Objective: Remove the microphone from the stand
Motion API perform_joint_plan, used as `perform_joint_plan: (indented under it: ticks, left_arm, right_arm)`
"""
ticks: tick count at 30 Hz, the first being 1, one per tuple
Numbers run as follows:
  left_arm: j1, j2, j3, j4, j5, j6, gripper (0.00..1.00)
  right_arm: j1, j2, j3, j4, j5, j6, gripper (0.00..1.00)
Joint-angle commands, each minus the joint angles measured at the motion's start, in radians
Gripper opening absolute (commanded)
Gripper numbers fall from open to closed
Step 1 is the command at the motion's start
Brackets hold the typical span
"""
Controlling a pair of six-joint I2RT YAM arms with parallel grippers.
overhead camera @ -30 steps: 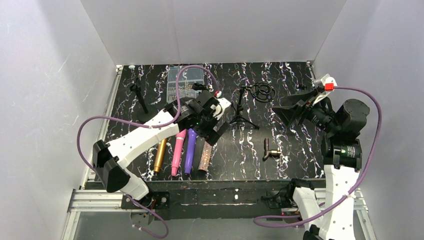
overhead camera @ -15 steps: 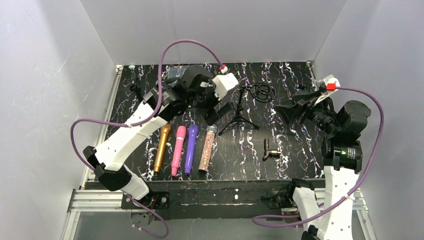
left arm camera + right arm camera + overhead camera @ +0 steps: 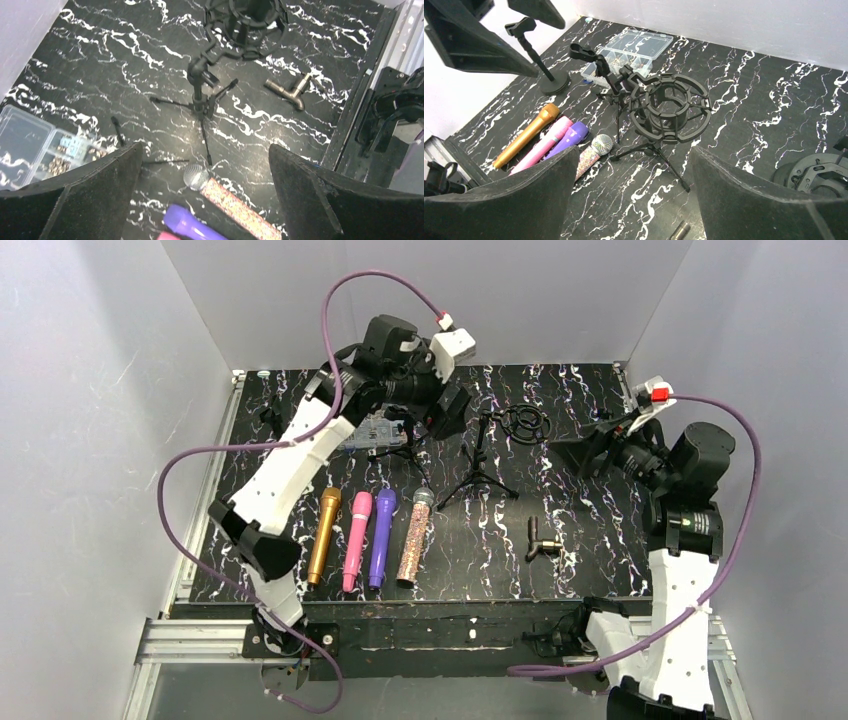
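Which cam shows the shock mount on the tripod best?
Right wrist: the shock mount sits centred, its whole ring and empty middle visible. Top external shows it small, from above. Left wrist cuts it off at the top edge.

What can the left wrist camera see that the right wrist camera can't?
Only the left wrist view shows the whole bent metal fitting; the right wrist view catches just its tip at the bottom edge. Only the right wrist view shows the gold microphone and the round-base stand. Both show the tripod stand with its ring mount, the glitter microphone, the purple microphone and the clear box.
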State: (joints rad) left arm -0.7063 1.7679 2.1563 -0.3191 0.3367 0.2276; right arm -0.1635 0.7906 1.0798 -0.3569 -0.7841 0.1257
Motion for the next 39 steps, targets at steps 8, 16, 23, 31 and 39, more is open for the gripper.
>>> perform_joint_plan:
  ticks: [8,16,23,31,39]
  left_arm:
    - [0.070,0.196,0.138,0.155,0.389,0.051,0.98]
    - [0.097,0.257,0.075,0.384,0.528,0.072,0.98]
    - [0.097,0.287,0.101,0.302,0.608,0.153,0.98]
    - [0.097,0.284,0.096,0.230,0.646,0.197,0.98]
    - [0.098,0.276,0.077,0.116,0.660,0.338,0.98]
  right_arm:
    - [0.017,0.170,0.130,0.037,0.112,0.067,0.86]
    - [0.087,0.304,0.181,0.015,0.199,0.050,0.81]
    - [0.123,0.392,0.231,-0.028,0.250,0.023,0.78]
    - [0.155,0.462,0.257,-0.064,0.289,0.002,0.76]
    - [0.201,0.485,0.245,-0.078,0.315,-0.023,0.75]
